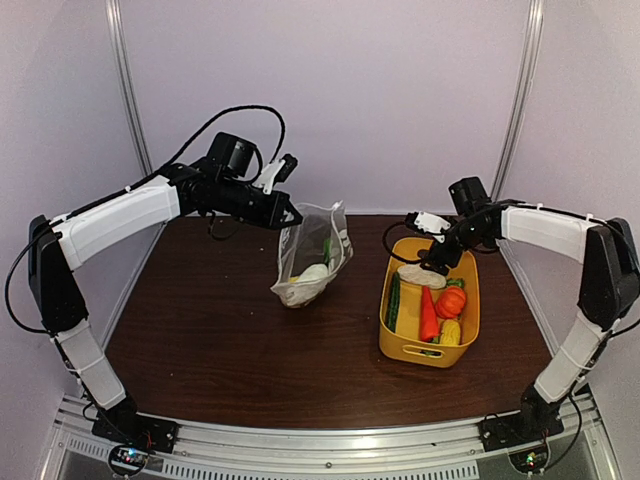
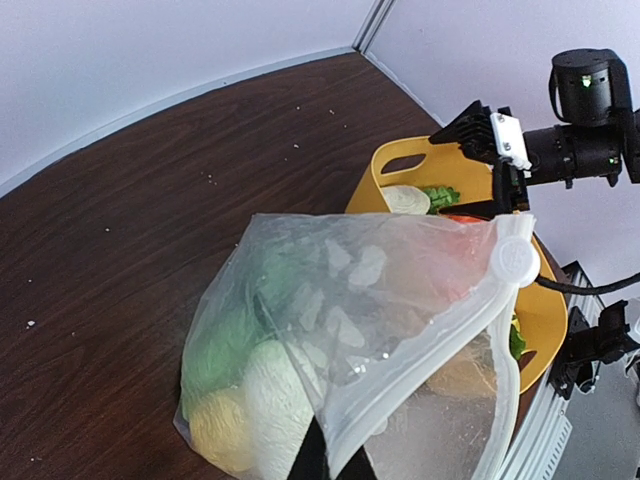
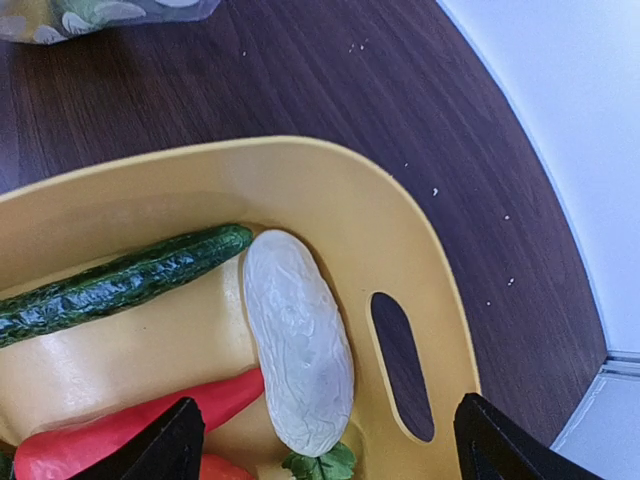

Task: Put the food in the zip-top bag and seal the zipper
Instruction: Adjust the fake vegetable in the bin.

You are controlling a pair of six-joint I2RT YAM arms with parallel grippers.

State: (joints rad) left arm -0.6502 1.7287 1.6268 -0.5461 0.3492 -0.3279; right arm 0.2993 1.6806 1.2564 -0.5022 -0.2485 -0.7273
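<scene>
1. Top view. My left claw (image 1: pixel 287 213) is clenched on the upper edge of the zip-top bag (image 1: pixel 312 258). The bag is clear, floppy and crumpled, sagging down to the dark wood-grain table (image 1: pixel 220 320). Pale and green food shows inside it.
2. Top view. My right claw (image 1: pixel 437 263) hangs over the far end of the yellow basket (image 1: pixel 430 357), a smooth plastic tub with rounded corners standing well apart from the bag. Inside lie a white piece (image 1: pixel 420 276), a cucumber (image 1: pixel 393 300), a red pepper (image 1: pixel 428 316), an orange round piece (image 1: pixel 451 300) and a yellow piece (image 1: pixel 450 334).
3. Left wrist view. The bag film is glossy and printed with pale dots. The zipper (image 2: pixel 420 375) is a thin frosted strip ending at a round white slider tab (image 2: pixel 517 258). A green lump (image 2: pixel 225 340), a ribbed white lump (image 2: pixel 275 390) and a yellow lump (image 2: pixel 220 427) are bunched in the low corner. Only a dark sliver of my own finger shows.
4. Right wrist view. My right claw is released, its two black fingertips (image 3: pixel 165 442) spread wide to either side of the white piece, which is oblong, wrinkled and matte. The cucumber is bumpy and dark green, its tip touching the white piece. The red pepper is smooth and tapered, and its point meets the white piece lower down. The basket wall has an oval handle slot (image 3: pixel 402 365).
</scene>
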